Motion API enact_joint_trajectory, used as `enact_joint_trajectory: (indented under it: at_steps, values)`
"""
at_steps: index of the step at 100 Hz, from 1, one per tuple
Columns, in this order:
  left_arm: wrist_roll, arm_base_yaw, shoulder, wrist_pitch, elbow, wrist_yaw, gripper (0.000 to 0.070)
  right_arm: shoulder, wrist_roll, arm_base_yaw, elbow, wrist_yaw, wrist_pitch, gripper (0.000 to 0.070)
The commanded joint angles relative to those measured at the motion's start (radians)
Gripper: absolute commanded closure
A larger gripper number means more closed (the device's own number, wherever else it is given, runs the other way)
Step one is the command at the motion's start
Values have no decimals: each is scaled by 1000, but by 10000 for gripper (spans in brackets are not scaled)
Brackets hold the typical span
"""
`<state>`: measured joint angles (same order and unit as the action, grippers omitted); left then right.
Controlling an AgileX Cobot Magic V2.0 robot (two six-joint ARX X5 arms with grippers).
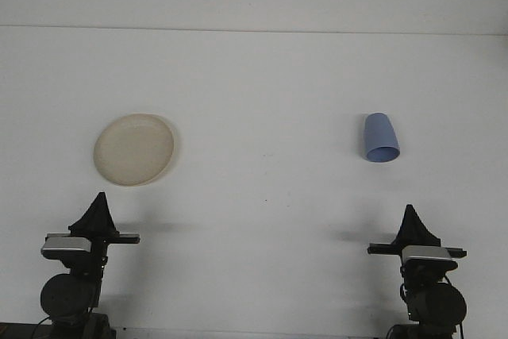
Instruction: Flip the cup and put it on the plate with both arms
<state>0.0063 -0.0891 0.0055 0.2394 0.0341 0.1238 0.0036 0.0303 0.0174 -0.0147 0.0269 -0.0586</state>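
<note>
Left gripper [97, 200] closed, empty | right gripper [409, 212] closed, empty | cup [379, 138] untouched

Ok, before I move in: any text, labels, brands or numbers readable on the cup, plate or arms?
None readable.
Blue cup: plain, no print visible.
Cream plate: plain, no marking.
Left end effector and right end effector: no label legible at this size.

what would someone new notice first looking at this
Probably the blue cup, the only strong colour on the white table; it sits right of centre with its wider rim toward the camera. Next the pale cream plate, empty, on the left side. The left gripper and right gripper wait at the near edge, apart from both.
</note>
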Motion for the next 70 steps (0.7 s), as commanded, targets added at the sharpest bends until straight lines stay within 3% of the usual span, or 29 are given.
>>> enact_joint_trajectory:
  at_steps: [1, 36, 70]
  values:
    - [5, -1, -1, 17, -20, -4, 688, -2, 7, -3, 2, 0, -20, 700]
    - [5, -1, -1, 17, -20, -4, 688, -2, 7, -3, -61, 0, 28, 700]
    - [5, -1, -1, 17, -20, -4, 688, 109, 7, -3, -413, 0, 406, 700]
